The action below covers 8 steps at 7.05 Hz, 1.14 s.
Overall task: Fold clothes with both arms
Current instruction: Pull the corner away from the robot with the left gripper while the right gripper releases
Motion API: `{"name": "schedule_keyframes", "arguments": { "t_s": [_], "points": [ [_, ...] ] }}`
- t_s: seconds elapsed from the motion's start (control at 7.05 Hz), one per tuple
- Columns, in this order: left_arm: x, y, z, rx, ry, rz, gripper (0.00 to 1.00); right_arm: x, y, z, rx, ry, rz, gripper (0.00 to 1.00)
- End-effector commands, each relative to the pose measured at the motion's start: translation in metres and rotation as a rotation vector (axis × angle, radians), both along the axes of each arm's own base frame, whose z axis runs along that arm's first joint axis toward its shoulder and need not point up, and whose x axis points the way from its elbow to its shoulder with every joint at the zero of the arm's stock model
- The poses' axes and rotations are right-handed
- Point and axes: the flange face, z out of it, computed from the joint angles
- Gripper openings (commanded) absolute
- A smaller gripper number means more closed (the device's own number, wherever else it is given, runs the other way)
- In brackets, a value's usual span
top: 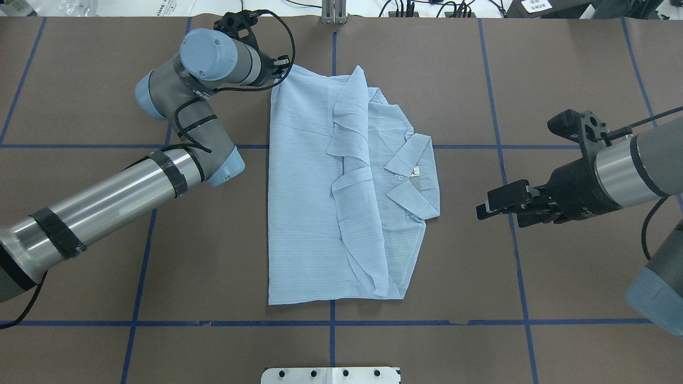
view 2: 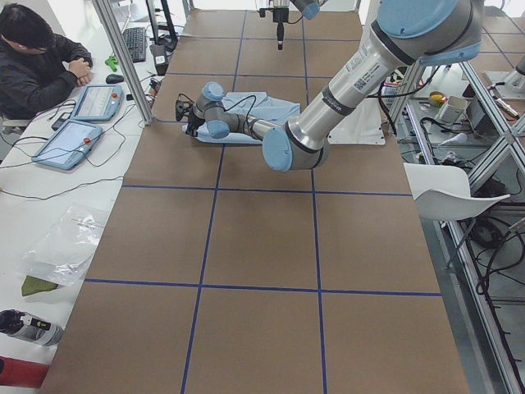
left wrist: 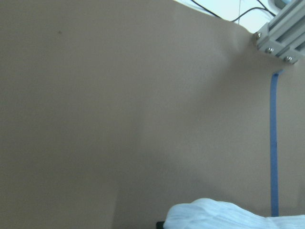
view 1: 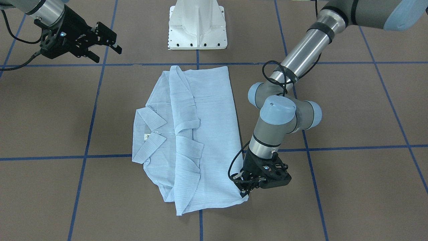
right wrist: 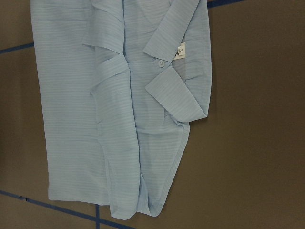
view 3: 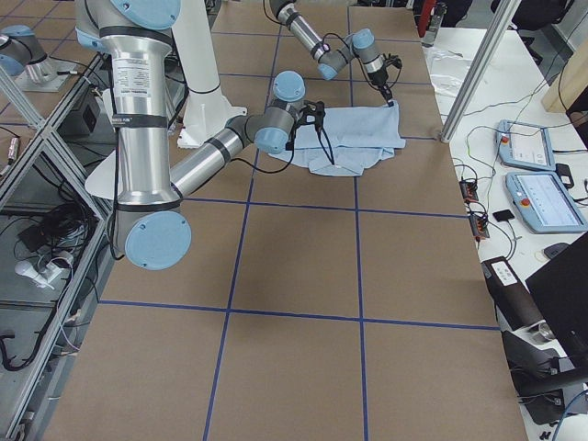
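Nearby, white pedestal [view 1: 197, 26] beside folded shirt [view 1: 207, 134]

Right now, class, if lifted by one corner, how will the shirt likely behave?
Probably floppy: the shirt lies in soft, wrinkled folds, so it should drape. Likely light: the fabric looks thin. With only the left gripper at a corner, the rest likely sags.

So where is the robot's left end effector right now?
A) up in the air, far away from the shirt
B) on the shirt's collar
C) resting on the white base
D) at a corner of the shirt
D: the left end effector is down at a corner of the shirt and grips it there, on the opposite side of the shirt from the collar.
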Motion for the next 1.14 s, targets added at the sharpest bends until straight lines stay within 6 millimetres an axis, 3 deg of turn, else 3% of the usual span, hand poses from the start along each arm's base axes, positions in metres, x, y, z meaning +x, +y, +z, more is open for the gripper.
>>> {"name": "schedule_keyframes", "arguments": {
  "t_s": [0.0,0.14,0.28,0.43,0.71,0.99],
  "points": [
    [0.001,-0.003,0.0,0.02,0.004,-0.016,0.0,-0.001,-0.002,0.001,0.001,0.004,0.008,1.0],
    [0.0,-0.003,0.001,0.021,0.001,-0.015,0.61,-0.003,-0.006,-0.004,0.016,0.001,0.026,1.0],
    [0.0,-0.002,0.001,0.045,-0.017,-0.001,1.0,-0.004,-0.008,-0.004,0.017,0.004,0.031,1.0],
    [-0.002,-0.002,-0.002,0.054,-0.016,0.001,1.0,-0.006,-0.009,-0.007,0.023,-0.001,0.031,1.0],
    [-0.029,-0.008,-0.02,-0.015,-0.026,0.077,1.0,-0.023,-0.009,-0.012,0.035,-0.003,0.014,1.0],
    [-0.084,0.042,-0.001,-0.018,-0.056,0.133,1.0,-0.059,-0.006,-0.026,0.08,0.005,0.032,1.0]
  ]
}}
